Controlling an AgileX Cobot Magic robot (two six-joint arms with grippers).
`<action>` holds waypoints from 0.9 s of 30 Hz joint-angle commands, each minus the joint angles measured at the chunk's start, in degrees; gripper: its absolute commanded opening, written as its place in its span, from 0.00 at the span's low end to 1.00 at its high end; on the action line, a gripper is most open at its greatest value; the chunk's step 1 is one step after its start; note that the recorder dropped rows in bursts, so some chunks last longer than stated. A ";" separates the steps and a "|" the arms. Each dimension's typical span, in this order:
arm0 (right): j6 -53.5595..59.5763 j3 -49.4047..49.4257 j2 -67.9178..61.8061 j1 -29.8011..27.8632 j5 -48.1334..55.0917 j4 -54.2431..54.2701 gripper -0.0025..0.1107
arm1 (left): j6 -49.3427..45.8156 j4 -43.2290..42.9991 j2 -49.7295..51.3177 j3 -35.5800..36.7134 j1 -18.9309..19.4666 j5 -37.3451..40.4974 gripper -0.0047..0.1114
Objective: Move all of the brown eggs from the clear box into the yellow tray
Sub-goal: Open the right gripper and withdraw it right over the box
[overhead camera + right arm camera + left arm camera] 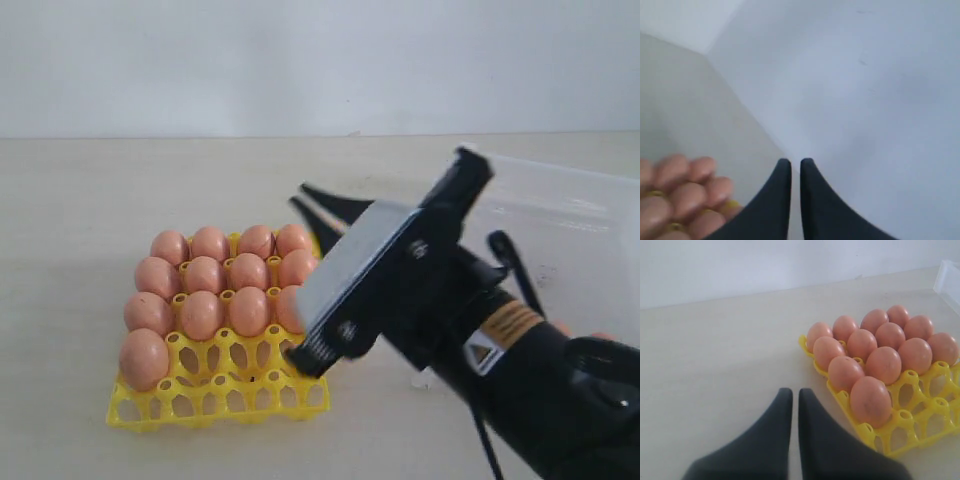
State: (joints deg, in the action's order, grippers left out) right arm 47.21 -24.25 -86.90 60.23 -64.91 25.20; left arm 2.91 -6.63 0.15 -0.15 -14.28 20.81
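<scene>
The yellow tray [245, 395] lies on the table left of middle, and several brown eggs [203, 274] fill its three far rows. One more egg [143, 358] sits in the near row's left corner cup. The other near cups are empty. The clear box [565, 205] stands at the back right, its inside mostly hidden by my right arm. My right gripper [300, 197] is shut and empty, raised above the tray's right side; the right wrist view shows it [795, 162] over blurred eggs [682, 192]. My left gripper [791, 392] is shut and empty, over bare table beside the tray [920, 425].
The right arm's black body [520, 370] fills the lower right of the exterior view. A white wall stands behind the table. A corner of the clear box [947, 280] shows past the tray in the left wrist view.
</scene>
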 commanded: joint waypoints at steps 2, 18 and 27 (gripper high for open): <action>3.34 -1.47 3.56 -2.04 7.48 32.67 0.02 | 0.45 -0.09 -0.15 0.15 -0.26 -0.19 0.08; 39.69 -5.71 14.28 -19.17 34.26 74.75 0.39 | 0.45 -0.09 -0.15 0.15 -0.26 -0.19 0.08; 29.97 -2.40 14.28 -29.40 49.41 74.75 0.39 | 0.45 -0.09 -0.15 0.15 -0.26 -0.19 0.08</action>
State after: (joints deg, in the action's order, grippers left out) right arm 79.56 -27.48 -72.98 33.61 -22.20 99.94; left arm 2.91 -6.63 0.15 -0.15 -14.28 20.81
